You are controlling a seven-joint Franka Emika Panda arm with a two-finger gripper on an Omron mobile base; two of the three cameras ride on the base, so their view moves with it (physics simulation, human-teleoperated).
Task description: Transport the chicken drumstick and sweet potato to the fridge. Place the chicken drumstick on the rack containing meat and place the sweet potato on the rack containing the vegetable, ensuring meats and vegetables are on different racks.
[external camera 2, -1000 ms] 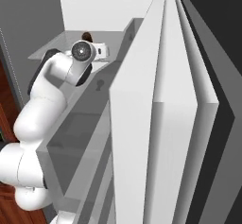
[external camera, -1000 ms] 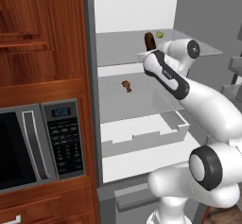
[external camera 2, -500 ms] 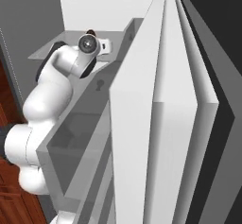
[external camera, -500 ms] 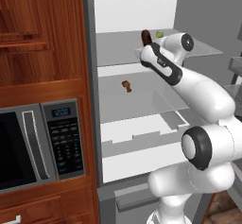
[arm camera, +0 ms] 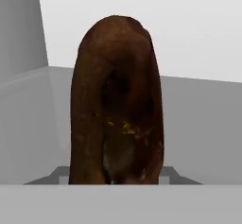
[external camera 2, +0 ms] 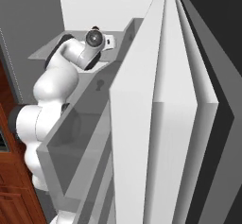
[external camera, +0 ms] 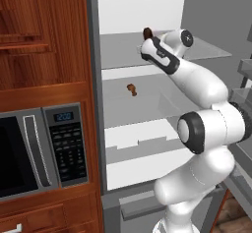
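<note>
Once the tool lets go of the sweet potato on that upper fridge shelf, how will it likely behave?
The sweet potato looks oblong and rounded, so it may roll on the flat fridge shelf. It appears rigid, probably holding its shape in the tool. Released end-up, as it seems held, it would likely topple.

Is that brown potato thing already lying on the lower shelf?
No, the sweet potato is up at the upper shelf, in the gripper.

Mid fridge shelf (external camera: 147, 110): drumstick (external camera: 132, 89) lying on it.
</note>
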